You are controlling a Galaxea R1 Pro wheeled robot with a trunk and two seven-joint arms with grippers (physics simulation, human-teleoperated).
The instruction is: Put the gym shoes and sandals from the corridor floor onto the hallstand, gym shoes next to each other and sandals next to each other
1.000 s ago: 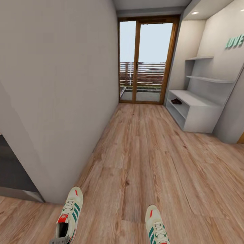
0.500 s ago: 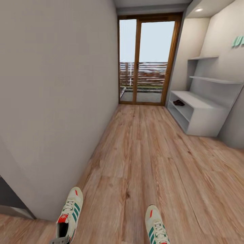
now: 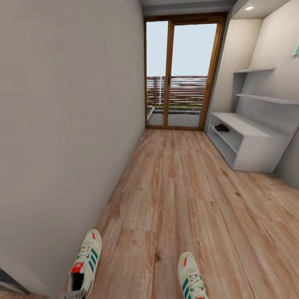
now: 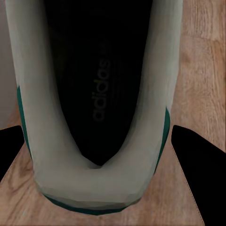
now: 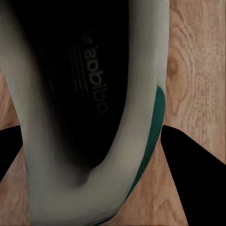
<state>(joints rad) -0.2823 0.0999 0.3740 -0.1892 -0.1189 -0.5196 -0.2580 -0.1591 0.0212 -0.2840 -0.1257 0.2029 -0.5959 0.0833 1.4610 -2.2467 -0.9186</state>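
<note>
Left tool (image 4: pixel 113 141) clamped on heel of cream-white green-striped gym shoe (image 3: pixel 84 264); right tool (image 5: pixel 94 146) likewise grips second gym shoe (image 3: pixel 192 277). Both carried above light wood-plank corridor floor (image 3: pixel 174 199). View swung since a second ago: pale grey hallstand (image 3: pixel 249 143) nearer, ahead right. Dark brown sandal (image 3: pixel 221 127) on its shelf, far end. Judged: transit, approach continuing.

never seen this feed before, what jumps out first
Two sneakers, left and right, sit low in the head view, each heel between a hand's fingers in the wrist views. Ahead, the wood floor runs to a glass door, with a grey rack on the right holding a dark sandal.
</note>
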